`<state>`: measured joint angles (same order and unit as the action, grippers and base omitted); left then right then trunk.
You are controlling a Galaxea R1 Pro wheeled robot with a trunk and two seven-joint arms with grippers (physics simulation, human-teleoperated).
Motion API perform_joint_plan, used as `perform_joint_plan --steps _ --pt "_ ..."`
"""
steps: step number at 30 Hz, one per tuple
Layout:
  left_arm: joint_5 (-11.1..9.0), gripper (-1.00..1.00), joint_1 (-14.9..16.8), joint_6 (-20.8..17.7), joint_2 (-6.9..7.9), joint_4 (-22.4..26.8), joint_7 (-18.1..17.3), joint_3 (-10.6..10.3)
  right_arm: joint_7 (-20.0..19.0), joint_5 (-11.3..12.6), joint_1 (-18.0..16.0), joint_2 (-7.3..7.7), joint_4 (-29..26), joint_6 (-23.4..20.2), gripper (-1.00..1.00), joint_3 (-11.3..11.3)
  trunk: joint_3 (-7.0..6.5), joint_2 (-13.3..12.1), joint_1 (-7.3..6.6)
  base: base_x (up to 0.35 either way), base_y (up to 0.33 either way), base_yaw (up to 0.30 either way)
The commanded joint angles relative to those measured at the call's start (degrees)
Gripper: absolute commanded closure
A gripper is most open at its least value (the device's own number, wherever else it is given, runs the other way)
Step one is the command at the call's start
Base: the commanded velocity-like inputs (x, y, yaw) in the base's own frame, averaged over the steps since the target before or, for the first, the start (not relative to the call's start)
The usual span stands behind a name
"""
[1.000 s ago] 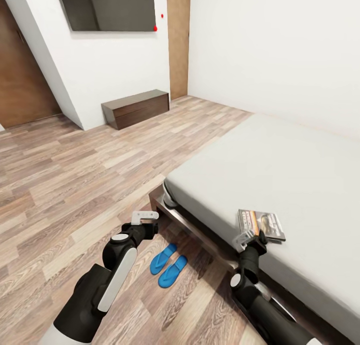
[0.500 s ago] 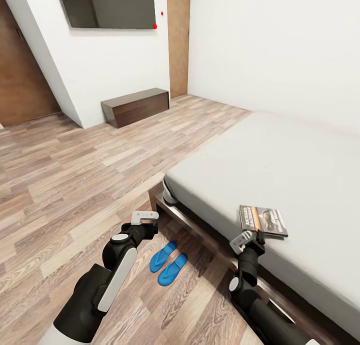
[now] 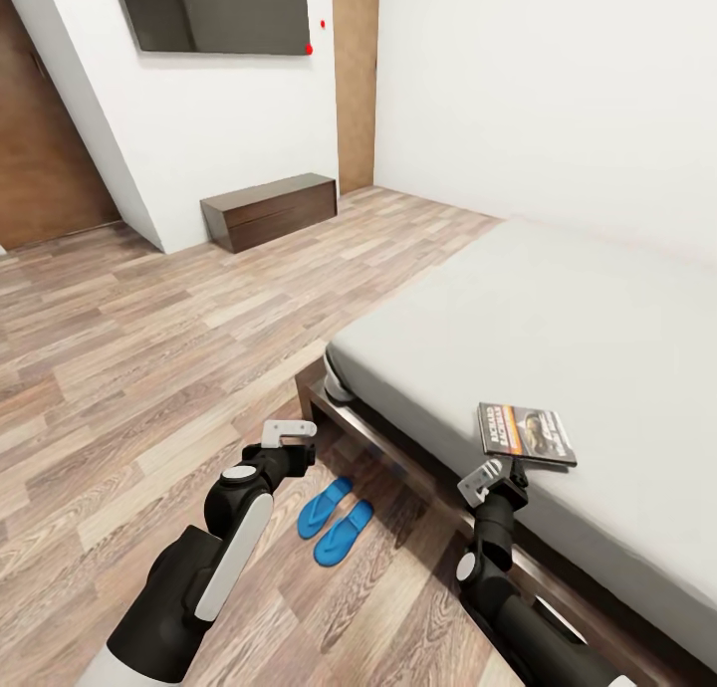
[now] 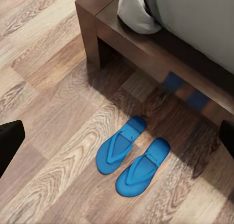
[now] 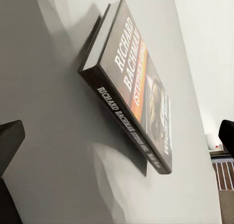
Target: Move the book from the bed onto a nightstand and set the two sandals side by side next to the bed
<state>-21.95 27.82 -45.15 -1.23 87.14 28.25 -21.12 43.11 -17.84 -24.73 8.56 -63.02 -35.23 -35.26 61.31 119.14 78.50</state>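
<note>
Head view, far left: brown door (image 3: 45, 169) in the back wall, then a dark wall screen (image 3: 214, 10) with a low brown bench (image 3: 269, 212) on the wood-plank floor (image 3: 149, 339) beneath it. Left gripper (image 3: 290, 430) hangs over the floor by the bed's near corner, holding nothing; in the left wrist view its two dark fingertips (image 4: 9, 141) sit at opposite frame edges, so the jaws stand wide apart. Just right of it, the two sandals (image 3: 335, 520) lie on the floor side by side, nearly touching, heels toward the bed frame (image 3: 398, 463), close beside the bed's long edge near that corner; the left wrist view has the blue pair (image 4: 131, 156) flat on the planks with the dark frame just beyond. Bed (image 3: 558, 329) with grey mattress fills the right half against the white wall. Right gripper (image 3: 493, 475) is at the mattress's near edge, empty, just short of the book (image 3: 526, 433), not touching it; the right wrist view shows its fingertips (image 5: 10, 146) spread wide at the frame edges. Book (image 5: 131, 87) lies flat on the mattress near that long edge, cover up, spine facing the gripper.
</note>
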Motion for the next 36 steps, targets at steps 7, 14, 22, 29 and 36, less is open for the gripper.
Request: perform_joint_plan --steps 7,14,22,29,36 --pt "-0.59 -1.0 0.04 -0.12 0.0 0.07 0.58 -0.06 0.05 -0.17 -0.05 0.05 0.51 -0.37 -1.0 -0.16 0.59 1.24 0.66 0.0 0.0 0.0" --pt "-0.52 -1.0 0.04 -0.12 0.0 0.06 0.58 -0.12 -0.04 -0.17 -0.05 0.05 0.85 -0.37 -1.0 -0.16 1.3 2.84 1.54 0.0 0.0 0.0" --pt "-0.54 -1.0 0.04 -0.12 -0.08 0.06 0.58 -0.15 -0.04 -0.17 -0.05 0.05 0.88 -0.37 -1.0 -0.16 2.38 5.25 2.85 0.0 0.0 0.0" --pt "-0.49 -1.0 0.04 -0.12 -0.09 0.07 0.58 -0.15 -0.1 -0.17 -0.05 0.05 0.88 -0.37 -1.0 -0.16 2.74 6.05 3.29 0.0 0.0 0.0" --pt "-0.54 -1.0 0.04 -0.13 -0.1 0.05 0.58 -0.15 -0.13 -0.17 -0.05 0.05 0.96 -0.3 -1.0 -0.16 2.74 6.05 3.29 0.107 0.0 0.0"
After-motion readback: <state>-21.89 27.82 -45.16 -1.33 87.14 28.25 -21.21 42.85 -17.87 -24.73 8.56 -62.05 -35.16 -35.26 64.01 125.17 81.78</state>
